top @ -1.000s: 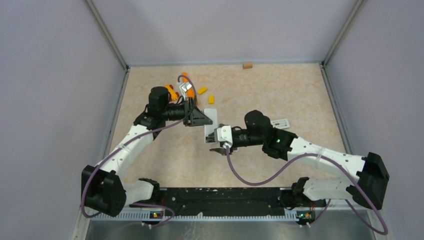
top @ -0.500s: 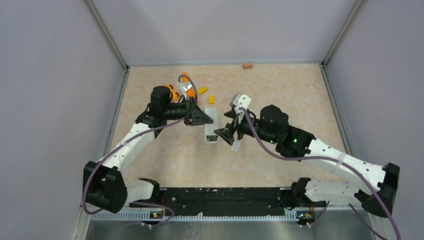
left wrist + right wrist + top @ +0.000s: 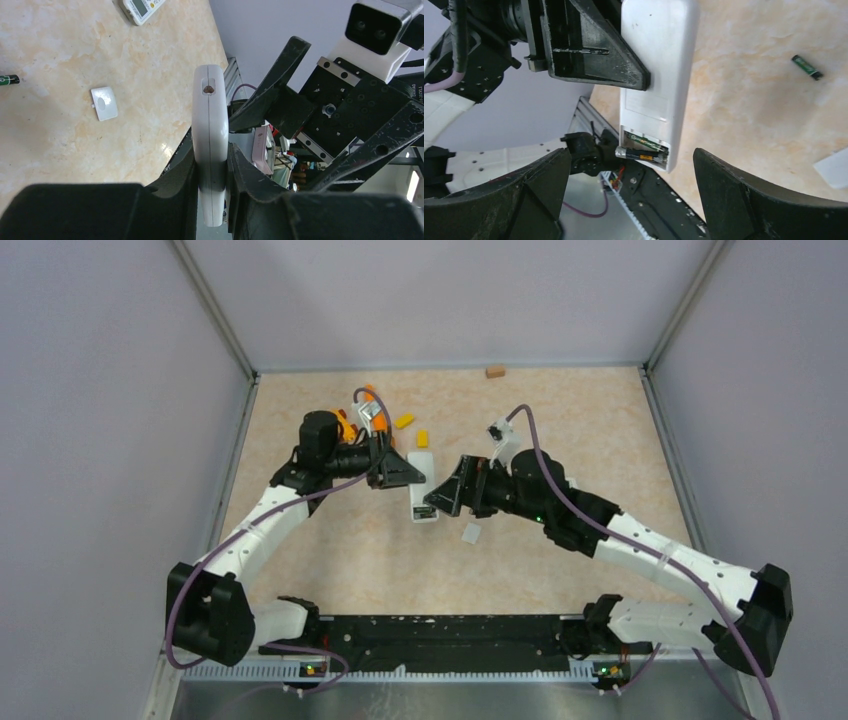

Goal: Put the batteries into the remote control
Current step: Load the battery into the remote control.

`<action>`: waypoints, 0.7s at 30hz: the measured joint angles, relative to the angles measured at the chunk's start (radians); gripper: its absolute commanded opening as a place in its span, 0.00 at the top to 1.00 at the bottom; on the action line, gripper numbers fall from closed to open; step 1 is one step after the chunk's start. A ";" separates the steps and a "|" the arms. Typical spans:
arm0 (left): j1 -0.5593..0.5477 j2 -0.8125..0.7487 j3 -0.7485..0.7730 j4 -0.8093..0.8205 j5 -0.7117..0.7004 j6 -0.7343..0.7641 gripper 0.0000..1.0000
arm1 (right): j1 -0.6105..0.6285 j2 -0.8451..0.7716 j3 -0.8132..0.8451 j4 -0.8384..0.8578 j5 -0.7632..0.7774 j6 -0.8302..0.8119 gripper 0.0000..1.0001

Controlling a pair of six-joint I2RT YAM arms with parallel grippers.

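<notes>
Jaws of the left gripper [image 3: 212,172] are pressed shut on the white remote [image 3: 210,120], one finger on each broad face, holding it roughly flat above the table [image 3: 330,560]. Seen from the right wrist, the back of the remote faces that camera, and its battery compartment [image 3: 663,149] is uncovered at the end nearer the arm bases. Two batteries [image 3: 641,154] lie in it side by side. The lower one seems to stick out slightly past the remote's side edge, though whether it is fully seated cannot be told.

The right gripper [image 3: 631,157] is spread wide and holds nothing. Its two dark fingers [image 3: 539,200] frame the open end of the remote without touching it. From above, this gripper sits just beside the near end of the remote, facing the left gripper across it.

A loose battery [image 3: 807,67], dark green with a silvery tip, lies flat on the table well apart from the remote. The small white battery cover [image 3: 104,103] lies flat on the table near it, just in front of the right gripper. A second remote [image 3: 142,7] with a small screen lies farther off. Two yellow blocks [image 3: 404,421] lie behind the left gripper, and a brown block [image 3: 494,371] sits at the far edge.
</notes>
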 measured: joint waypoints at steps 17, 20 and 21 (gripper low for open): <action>0.007 0.000 0.000 0.024 0.013 -0.020 1.00 | -0.007 0.166 0.001 0.118 -0.180 0.094 0.19; 0.007 0.000 0.000 0.024 0.013 -0.023 1.00 | -0.007 0.166 0.002 0.122 -0.186 0.091 0.25; 0.007 0.000 0.000 0.024 0.013 -0.024 1.00 | -0.007 0.166 0.002 0.122 -0.190 0.089 0.26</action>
